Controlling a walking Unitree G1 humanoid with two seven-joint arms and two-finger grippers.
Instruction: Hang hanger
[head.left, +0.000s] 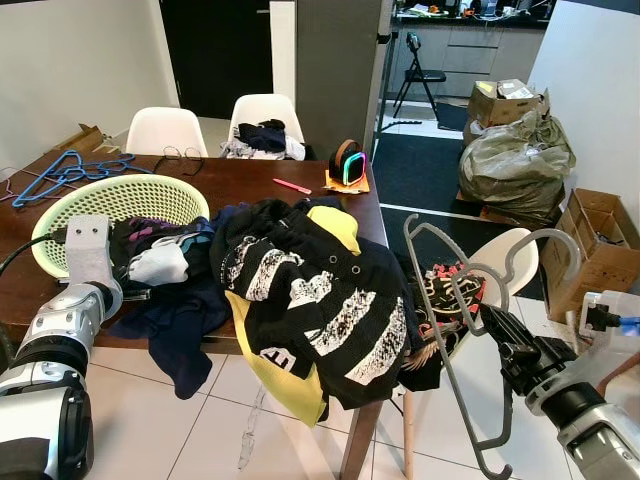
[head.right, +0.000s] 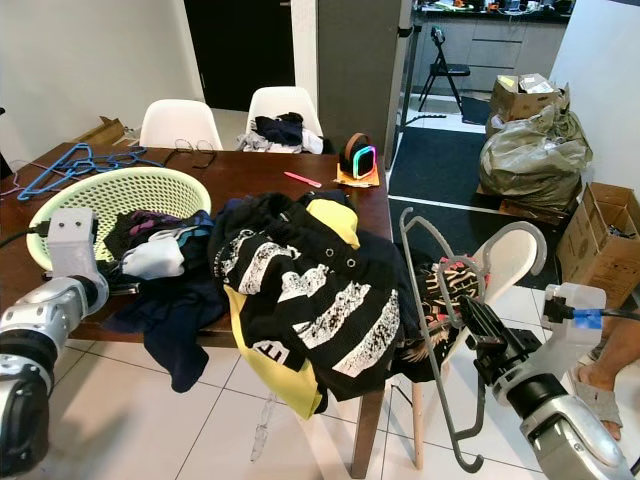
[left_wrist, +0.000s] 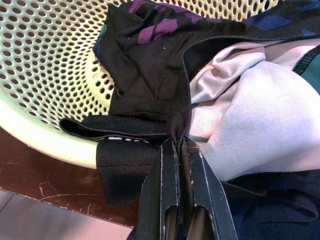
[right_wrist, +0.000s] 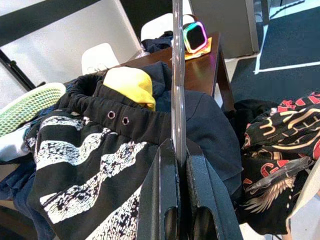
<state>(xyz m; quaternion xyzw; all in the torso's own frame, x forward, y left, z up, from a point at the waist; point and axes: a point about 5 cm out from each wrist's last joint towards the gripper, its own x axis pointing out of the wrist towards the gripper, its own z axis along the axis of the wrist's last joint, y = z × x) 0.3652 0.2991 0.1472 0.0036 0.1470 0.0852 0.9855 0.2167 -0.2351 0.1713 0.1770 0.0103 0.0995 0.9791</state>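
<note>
Presently: right tool (head.left: 492, 322) clenched on grey hanger (head.left: 440, 300), held upright beside bench (head.left: 290, 178) corner. Left tool (left_wrist: 181, 150) pinched black garment (left_wrist: 150, 75) at basket (head.left: 110, 195). Advised: keep hanger level, hook uppermost.

Even indoor daylight, sharp across both head views

Soft light is falling from the right, leaving the doorway (head.left: 222, 50) behind the surface (head.left: 250, 180) dark. Pale tiles (head.left: 200, 420) are glaring faintly under the draped clothes, which are casting soft shadows. In the wrist views, the black fingers (left_wrist: 165, 200) are looming close and slightly soft.
</note>
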